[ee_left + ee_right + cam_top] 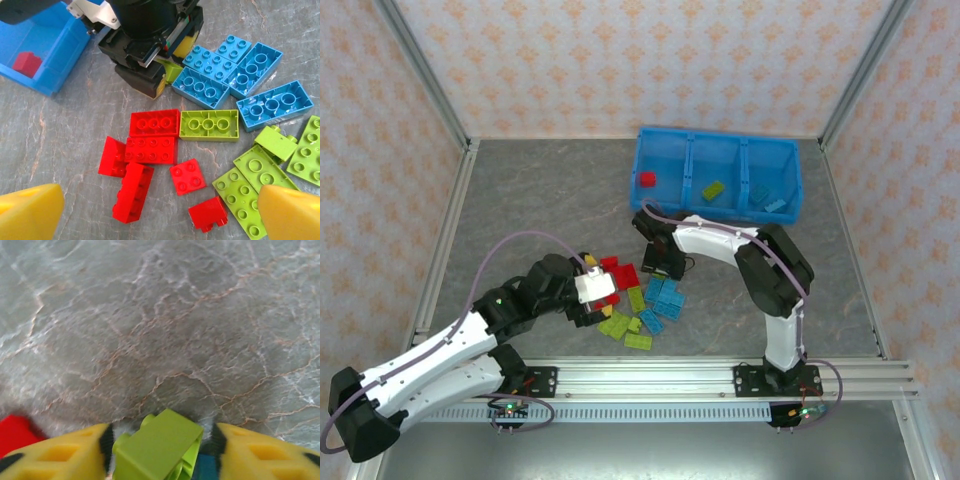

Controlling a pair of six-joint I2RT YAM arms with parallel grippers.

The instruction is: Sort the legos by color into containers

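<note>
- Top external: bin (718, 134) at 1 o'clock holds few legos (647, 180); most lie unsorted at 6 o'clock.
- Left gripper (160, 212) gapes, empty.
- Right gripper (162, 460) straddles green lego (155, 440); grip unclear.

One bin (60, 62); loose bricks (150, 150): six red, six green, five blue.

Legible text: none found in these views.
legos (154, 123): stud tops blurred, any lettering too small to read.
containers (720, 133): plain blue walls, no readable label.
wallpaper (620, 60): repeating floral motif, no words.
</note>
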